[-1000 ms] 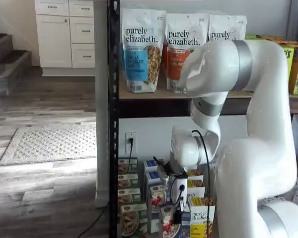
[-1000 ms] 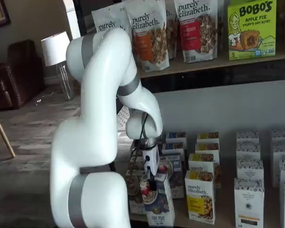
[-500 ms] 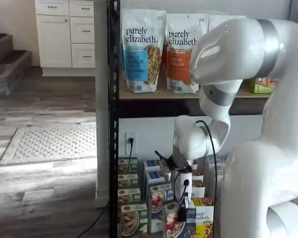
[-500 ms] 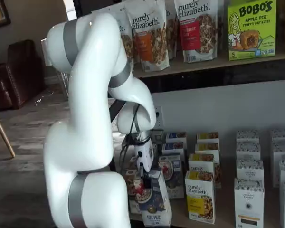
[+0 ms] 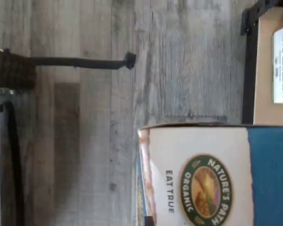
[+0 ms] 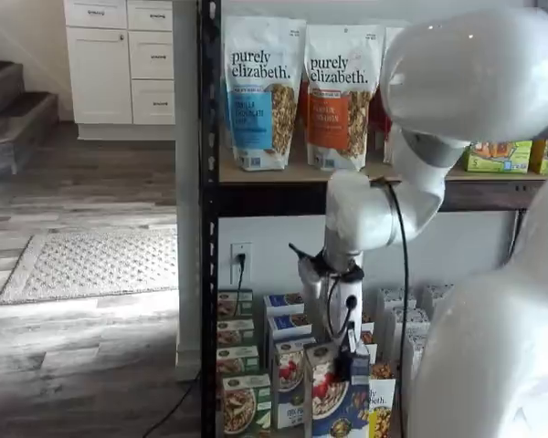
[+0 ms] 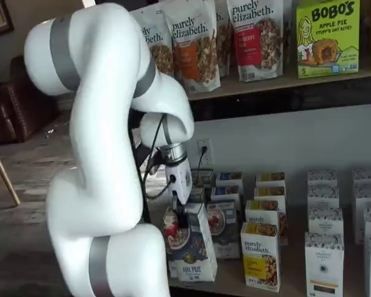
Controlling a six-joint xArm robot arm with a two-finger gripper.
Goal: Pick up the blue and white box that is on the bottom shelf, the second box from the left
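The pincer (image 7: 179, 213) is clenched on the top edge of the blue and white box (image 7: 190, 244), which hangs tilted, raised clear of its row, out in front of the bottom shelf (image 7: 247, 286). The grip looks narrow and high on the carton; in my judgement a quick swing could let the box pivot or slip, or its low corner could clip the yellow purely elizabeth carton (image 7: 261, 255) beside it. In a shelf view the box (image 6: 332, 401) runs off the frame edge. One dark fingertip shows in front of the carton. The wrist view shows the box top (image 5: 212, 176) over wood floor.
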